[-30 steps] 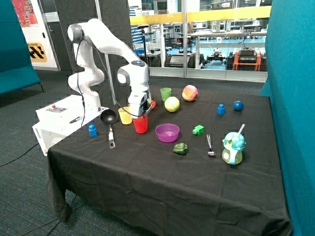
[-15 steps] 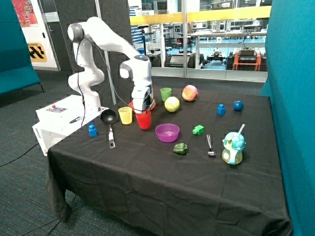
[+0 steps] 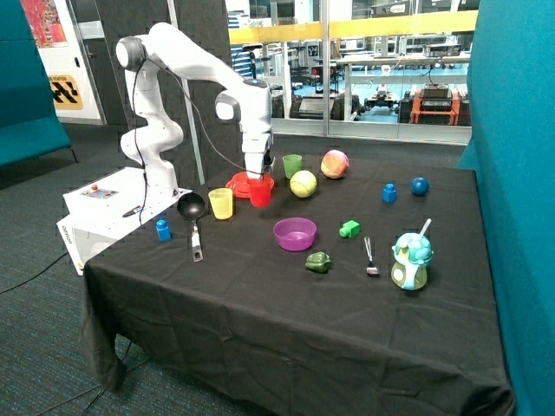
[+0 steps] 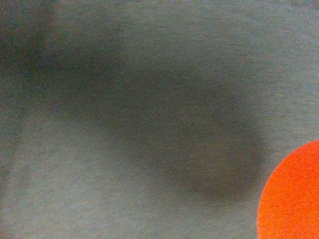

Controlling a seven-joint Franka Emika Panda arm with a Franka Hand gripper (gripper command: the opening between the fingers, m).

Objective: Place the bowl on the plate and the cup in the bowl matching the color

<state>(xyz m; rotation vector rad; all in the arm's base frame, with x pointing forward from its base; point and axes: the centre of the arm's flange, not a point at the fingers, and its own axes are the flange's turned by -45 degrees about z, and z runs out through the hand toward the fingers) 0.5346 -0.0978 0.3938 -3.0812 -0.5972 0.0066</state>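
My gripper (image 3: 258, 178) is shut on the red cup (image 3: 260, 193) and holds it just above the black cloth, at the edge of the red plate (image 3: 236, 188) that faces the yellow-green ball. A red-orange bowl (image 3: 243, 180) seems to sit on the plate, partly hidden behind the gripper and cup. The wrist view shows only dark cloth and a red-orange round edge (image 4: 294, 194) in one corner; I cannot tell whether that is plate or bowl.
A yellow cup (image 3: 221, 204) and a black ladle (image 3: 192, 212) stand beside the plate. A green cup (image 3: 292, 165) and a yellow-green ball (image 3: 303, 184) are to the right of it. A purple bowl (image 3: 295, 233) is in front, toward the table's middle.
The gripper has lifted the red cup from beside the yellow cup and carried it back toward the red plate, away from the table's front edge.
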